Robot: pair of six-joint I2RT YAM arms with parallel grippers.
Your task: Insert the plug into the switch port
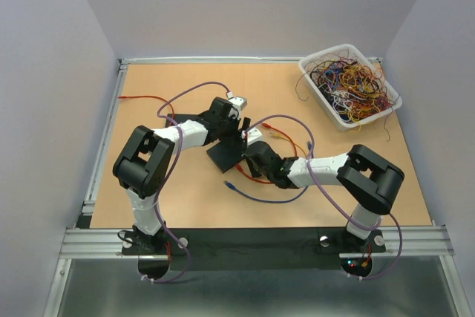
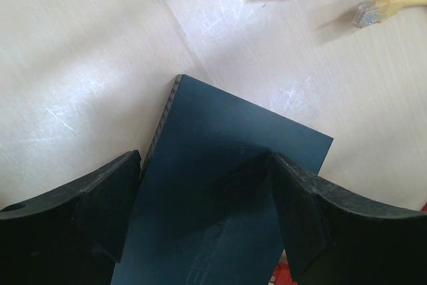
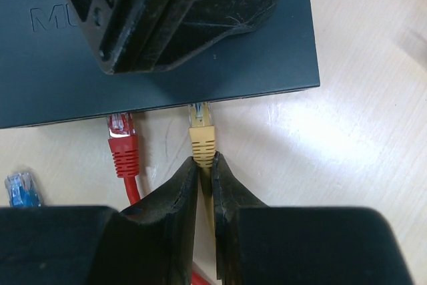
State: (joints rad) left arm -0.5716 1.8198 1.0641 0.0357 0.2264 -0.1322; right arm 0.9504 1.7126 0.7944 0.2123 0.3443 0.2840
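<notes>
- The top external view looks down from above and behind the arm bases, taking in the whole table (image 1: pixel 185 198).
- The left wrist view looks steeply down, close over the switch (image 2: pixel 227 191).
- The right wrist view faces the switch's port edge from very near — both wrist views share that switch, mid-table.

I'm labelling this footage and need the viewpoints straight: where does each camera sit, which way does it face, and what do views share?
Top external: above and behind the bases, looking down on the table; both arms show.
Left wrist: looks down past its fingers at the switch.
Right wrist: looks along its right gripper, shut on the yellow plug at the switch's port edge.
Shared: both wrist views show the switch.
</notes>
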